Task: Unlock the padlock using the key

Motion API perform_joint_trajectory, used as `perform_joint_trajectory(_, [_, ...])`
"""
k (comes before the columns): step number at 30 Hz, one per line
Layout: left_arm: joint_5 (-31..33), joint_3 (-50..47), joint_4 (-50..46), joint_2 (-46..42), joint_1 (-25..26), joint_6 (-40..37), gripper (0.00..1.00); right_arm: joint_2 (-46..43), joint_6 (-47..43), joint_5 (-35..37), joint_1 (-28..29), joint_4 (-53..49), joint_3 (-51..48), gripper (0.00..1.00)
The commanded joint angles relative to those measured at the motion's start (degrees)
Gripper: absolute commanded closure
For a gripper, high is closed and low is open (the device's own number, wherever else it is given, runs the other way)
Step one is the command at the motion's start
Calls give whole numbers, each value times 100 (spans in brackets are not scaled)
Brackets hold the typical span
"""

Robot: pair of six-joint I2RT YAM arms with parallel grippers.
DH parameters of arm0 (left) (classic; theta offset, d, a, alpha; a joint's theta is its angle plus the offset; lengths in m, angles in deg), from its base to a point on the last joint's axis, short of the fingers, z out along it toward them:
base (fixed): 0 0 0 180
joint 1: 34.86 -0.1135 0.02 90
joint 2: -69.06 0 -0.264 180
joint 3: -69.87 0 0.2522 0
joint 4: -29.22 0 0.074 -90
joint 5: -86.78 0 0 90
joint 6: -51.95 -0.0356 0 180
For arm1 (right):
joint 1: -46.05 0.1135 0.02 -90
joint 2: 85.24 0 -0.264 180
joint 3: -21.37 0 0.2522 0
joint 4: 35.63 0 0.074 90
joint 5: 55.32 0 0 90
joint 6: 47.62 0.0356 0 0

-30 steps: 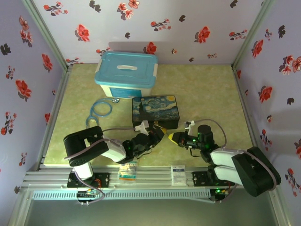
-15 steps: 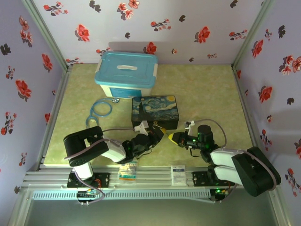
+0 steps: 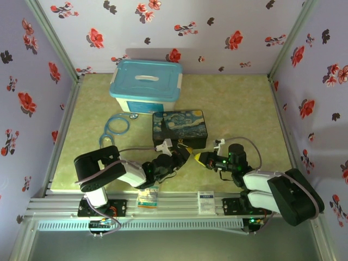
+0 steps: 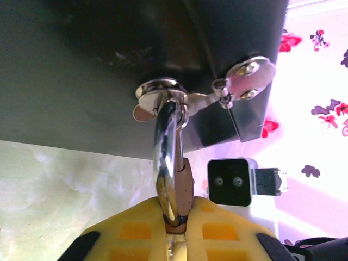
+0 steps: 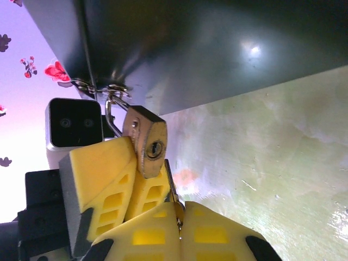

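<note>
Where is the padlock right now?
Right wrist view, centre-left: the padlock hangs from the latch of the dark box, held by the left gripper, with the key in the right gripper just below it.

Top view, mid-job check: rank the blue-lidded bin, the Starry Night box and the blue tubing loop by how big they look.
1. blue-lidded bin, largest, though it stands taller and so nearer the camera.
2. Starry Night box, somewhat smaller.
3. blue tubing loop, clearly the smallest.
</note>
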Motion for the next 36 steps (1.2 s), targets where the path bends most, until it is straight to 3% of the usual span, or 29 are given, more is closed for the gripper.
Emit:
perform_joint_trajectory(1, [46,126,568,85,-2,-4,100,96,-56,62,-43,173,124,100])
perform_joint_trajectory(5, [11,148,504,89,-2,4,100,284,65,16,-65,570,132,100])
perform_joint_trajectory(26, [85,-4,512,83,-46,40,100,213,56,-42,-148,593,-13,100])
perform_joint_trajectory(36, [51,40,549,134,-46,67,100,-106,-141,-5,-149,143,-39,100])
